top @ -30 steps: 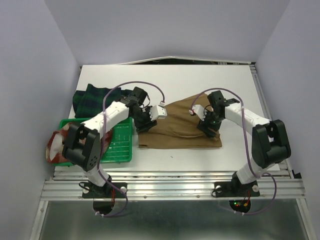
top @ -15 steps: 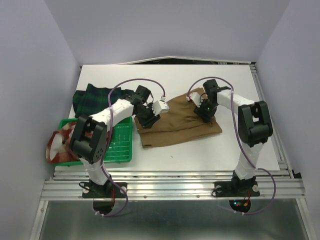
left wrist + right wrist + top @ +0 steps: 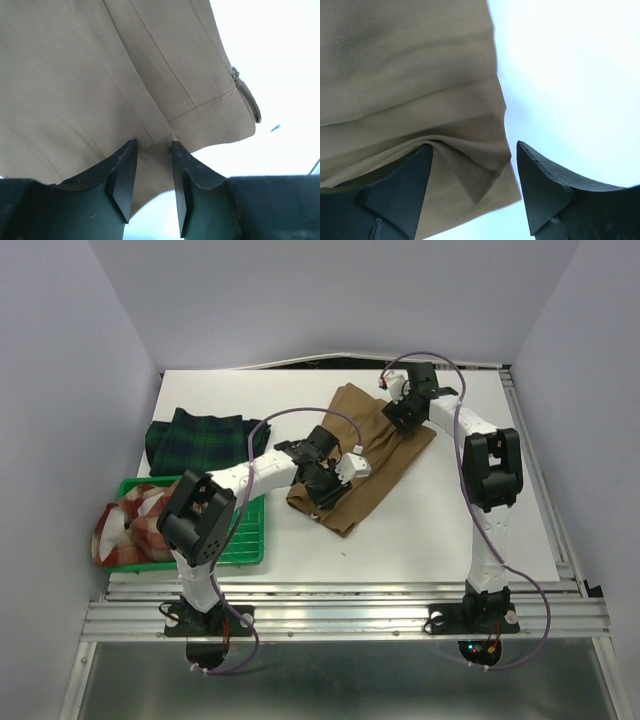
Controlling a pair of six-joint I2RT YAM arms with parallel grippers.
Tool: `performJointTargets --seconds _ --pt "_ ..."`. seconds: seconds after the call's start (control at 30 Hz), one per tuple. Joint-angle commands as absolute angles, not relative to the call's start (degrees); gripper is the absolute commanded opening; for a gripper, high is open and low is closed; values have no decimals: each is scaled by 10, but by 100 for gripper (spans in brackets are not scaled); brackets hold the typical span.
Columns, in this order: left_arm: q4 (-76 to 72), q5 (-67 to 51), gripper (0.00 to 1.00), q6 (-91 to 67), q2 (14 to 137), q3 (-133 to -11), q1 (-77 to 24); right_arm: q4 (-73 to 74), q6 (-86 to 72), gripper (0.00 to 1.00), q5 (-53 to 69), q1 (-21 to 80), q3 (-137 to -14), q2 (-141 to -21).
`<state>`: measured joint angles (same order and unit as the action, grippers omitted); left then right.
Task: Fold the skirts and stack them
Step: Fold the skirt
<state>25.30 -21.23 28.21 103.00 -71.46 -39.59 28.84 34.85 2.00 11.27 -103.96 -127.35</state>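
Observation:
The tan-brown pleated skirt [image 3: 385,450] lies slantwise mid-table, one end far, the other near. My left gripper [image 3: 325,495] stands at its near end. In the left wrist view the left gripper [image 3: 153,145] has narrowed jaws with a gap, and a flat corner of the tan skirt [image 3: 100,75] lies between them. My right gripper [image 3: 398,412] is at the far end. There the right gripper [image 3: 474,147] stands wide open, its left finger against a fold of the tan skirt [image 3: 410,60], its right finger over bare table. The green-navy tartan skirt [image 3: 195,435] lies far left. The red plaid skirt [image 3: 135,525] is bunched near left.
A green plastic tray [image 3: 245,530] sits at the near left, with the red plaid skirt hanging over its left side. Walls close in the table on the left, back and right. A metal rail runs along the near edge by the arm bases.
The tan skirt has swung from lying crosswise to lying slantwise. My right gripper moved to the far side, my left gripper moved right and nearer, and its jaws have narrowed.

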Motion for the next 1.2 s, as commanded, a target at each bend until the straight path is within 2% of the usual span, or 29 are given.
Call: performJointTargets --seconds 0.0,0.1,0.3,0.43,0.53,0.73,0.93,1.0,1.17 --pt "184 -222 46 153 995 -768 -396 265 217 75 21 75 -1014 -1175" --pt "151 -211 47 106 982 -780 -398 307 134 77 65 48 -966 -1115" --pt "170 -150 50 64 969 -778 -398 383 12 72 218 12 -864 -1034" --pt "196 -120 51 83 966 -757 -399 380 -132 70 358 12 -768 -1005" --pt "215 -123 52 91 961 -740 -399 306 -232 68 430 12 -681 -993" --pt "233 -126 52 83 953 -720 -398 136 -382 63 436 61 -542 -959" --pt "224 -136 51 66 939 -689 -400 -82 -561 41 440 110 -431 -906" --pt "217 -145 50 57 933 -677 -400 -130 -593 38 418 148 -412 -897" --pt "208 -156 49 50 936 -664 -405 -142 -597 34 405 192 -402 -924"
